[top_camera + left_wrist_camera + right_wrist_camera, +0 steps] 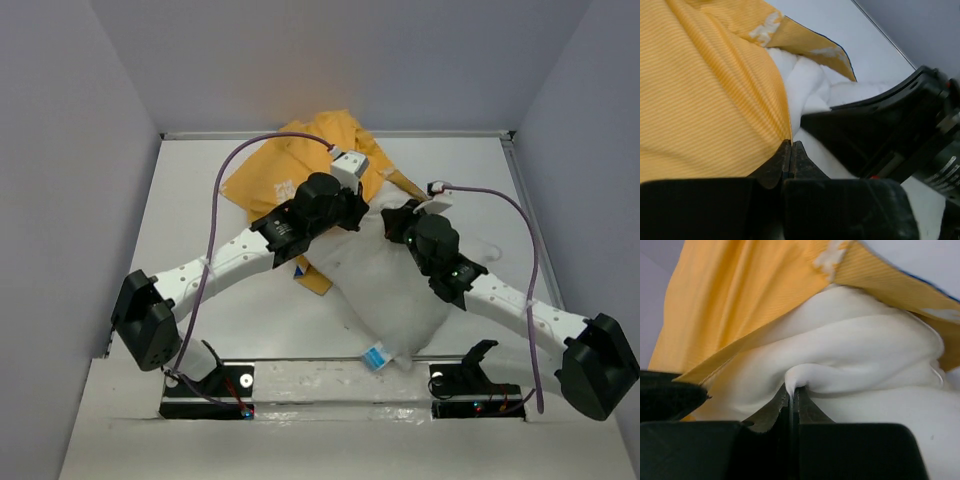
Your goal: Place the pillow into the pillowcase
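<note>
The white pillow [390, 295] lies mid-table, its blue-and-white tag [375, 355] at the near corner. The orange-yellow pillowcase [265, 180] lies behind it at the far left, its open edge draped over the pillow's far end. My left gripper [358, 215] is at that edge; in the left wrist view its jaws [791, 146] are shut on the pillowcase's hem [782, 107], with the pillow [805, 87] beside it. My right gripper [400, 222] is close beside the left one. Its jaws [794, 391] are shut on a pinched fold of the pillow [860, 360] under the pillowcase [750, 295].
The white table [190, 200] is boxed in by grey walls at the left, back and right. The right arm's black body [880, 125] sits very close to the left gripper. Purple cables [225, 190] loop over both arms.
</note>
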You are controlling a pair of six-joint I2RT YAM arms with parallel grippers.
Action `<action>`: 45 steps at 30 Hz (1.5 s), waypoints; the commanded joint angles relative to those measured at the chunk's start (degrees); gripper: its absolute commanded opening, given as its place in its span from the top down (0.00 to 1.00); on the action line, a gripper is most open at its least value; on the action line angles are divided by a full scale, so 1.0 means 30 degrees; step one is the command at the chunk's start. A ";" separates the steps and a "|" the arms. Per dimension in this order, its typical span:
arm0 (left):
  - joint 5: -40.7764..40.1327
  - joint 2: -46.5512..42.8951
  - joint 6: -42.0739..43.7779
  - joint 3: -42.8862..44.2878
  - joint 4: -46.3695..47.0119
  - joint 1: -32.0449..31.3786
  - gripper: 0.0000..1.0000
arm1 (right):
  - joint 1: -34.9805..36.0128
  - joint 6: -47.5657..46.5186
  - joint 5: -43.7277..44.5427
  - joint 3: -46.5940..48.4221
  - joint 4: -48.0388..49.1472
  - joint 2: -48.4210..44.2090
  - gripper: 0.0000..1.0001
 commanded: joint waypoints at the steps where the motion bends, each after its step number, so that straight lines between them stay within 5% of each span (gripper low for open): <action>1: 0.0566 -0.1604 -0.1470 -0.0850 -0.0285 -0.0174 1.00 | -0.2142 0.1740 0.0063 0.1227 0.5828 -0.1958 1.00; 10: 0.0236 0.0007 -0.0971 0.0347 -0.0932 0.1432 1.00 | -0.3463 0.2151 -0.1919 0.0350 0.7208 -0.4743 1.00; 17: 0.4667 0.3519 -0.0855 0.6141 -0.0871 0.1642 1.00 | -0.2118 0.4501 -0.3863 -0.0620 0.3955 0.0351 1.00; 21: 0.4902 0.4841 -0.0475 0.7205 -0.1485 0.1672 1.00 | -0.2115 -0.0814 -0.5323 0.2475 -0.2586 -0.0432 0.12; 27: 0.4493 0.3116 -0.0473 0.4986 -0.0902 0.2081 1.00 | -0.2320 -0.6924 -0.7200 0.4535 -0.7643 -0.1378 0.04; 33: 0.4755 0.0742 -0.1411 0.2959 0.0856 0.2521 1.00 | -0.3959 -1.1758 -1.5950 0.5851 -0.6850 0.3040 0.00; 40: 0.6656 0.0827 -0.1819 0.4860 0.1235 0.3078 1.00 | -0.3961 -1.3053 -2.1049 0.7320 -0.8294 0.6707 0.00; 42: 0.8500 0.1324 -0.3106 0.5243 0.2668 0.2933 1.00 | -0.3318 -1.2412 -2.3192 0.7089 -0.7420 0.7091 0.09; 44: 0.9061 0.1676 -0.3927 0.5506 0.3696 0.2002 1.00 | -0.3316 -0.8300 -2.4694 0.6417 -0.2310 0.6918 0.91; 45: 0.8918 0.1649 -0.3989 0.5101 0.4308 0.1559 1.00 | -0.3316 -0.4420 -2.2459 0.4904 0.3137 0.6220 1.00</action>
